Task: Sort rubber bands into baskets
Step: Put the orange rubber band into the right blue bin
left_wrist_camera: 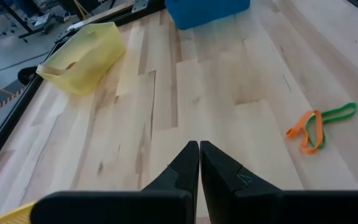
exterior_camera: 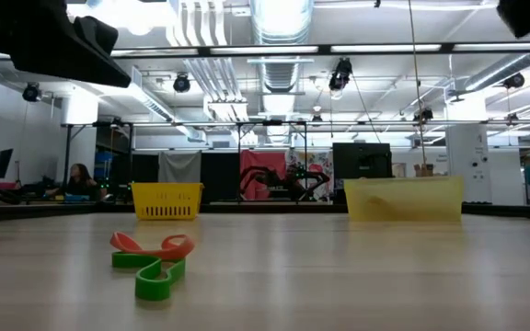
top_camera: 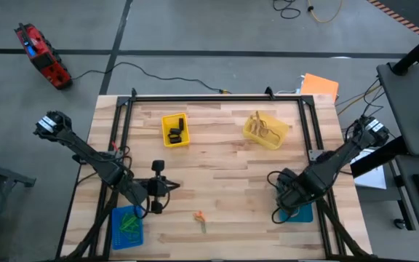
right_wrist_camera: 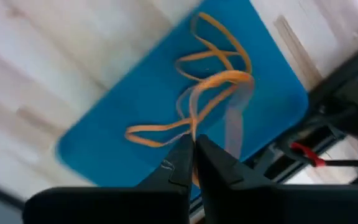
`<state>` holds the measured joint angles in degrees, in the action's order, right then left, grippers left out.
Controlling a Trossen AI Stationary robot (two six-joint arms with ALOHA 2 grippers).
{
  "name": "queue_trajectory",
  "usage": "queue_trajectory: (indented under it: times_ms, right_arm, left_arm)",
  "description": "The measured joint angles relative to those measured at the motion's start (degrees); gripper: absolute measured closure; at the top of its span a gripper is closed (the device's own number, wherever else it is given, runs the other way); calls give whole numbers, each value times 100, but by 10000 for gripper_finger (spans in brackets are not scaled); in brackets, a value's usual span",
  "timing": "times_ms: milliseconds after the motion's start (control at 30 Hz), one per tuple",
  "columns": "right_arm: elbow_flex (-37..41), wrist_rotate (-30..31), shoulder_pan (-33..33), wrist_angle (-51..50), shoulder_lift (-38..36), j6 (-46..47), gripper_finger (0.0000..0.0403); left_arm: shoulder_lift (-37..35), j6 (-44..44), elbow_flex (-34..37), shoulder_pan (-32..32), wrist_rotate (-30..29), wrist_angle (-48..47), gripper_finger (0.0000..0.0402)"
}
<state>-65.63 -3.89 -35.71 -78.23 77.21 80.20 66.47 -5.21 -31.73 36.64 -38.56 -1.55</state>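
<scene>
The right fingers (right_wrist_camera: pixel 191 152) are pinched shut on a thin orange rubber band (right_wrist_camera: pixel 219 81) held over the smooth teal-blue basket (right_wrist_camera: pixel 123 118) at the worktop's near right, where other orange loops already lie; this looks like the drop-off step, and the next move calls for parting the fingers so the limp loop falls inside. The left fingers (left_wrist_camera: pixel 199 163) are closed on nothing above the pale wooden worktop (top_camera: pixel 224 156), near a tangled orange and green band (left_wrist_camera: pixel 319 124) still to sort.
</scene>
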Motion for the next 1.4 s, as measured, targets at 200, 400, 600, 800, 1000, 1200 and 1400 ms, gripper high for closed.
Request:
queue_trajectory:
  times_ms: [200, 400, 600, 800, 1000, 1200, 1400]
  right_arm:
    - [478, 45, -17, 274, -19, 102, 347]
    - [549, 422, -17, 432, -20, -19, 265]
    - [237, 2405, -30, 1720, -20, -873, 220]
    - [243, 3688, -30, 3486, -20, -2837, 212]
    - [345, 4269, -28, 4455, -20, -4065, 212]
    - [402, 4308, -95, 4990, 82, -4280, 212]
    - [409, 4248, -320, 5254, 503, -4273, 212]
  left_arm:
    - [167, -151, -37, 0, 8, 252, 398]
    - [257, -467, -39, 0, 413, 267, 357]
    - [755, -589, -39, 7, 1051, 850, 304]
    - [1525, -414, -41, 7, 1227, 1593, 270]
    - [2250, -318, -263, 8, 1438, 1744, 262]
    - [2965, -328, -739, 11, 1685, 1758, 262]
    - [3587, -111, -1006, 11, 1927, 1747, 263]
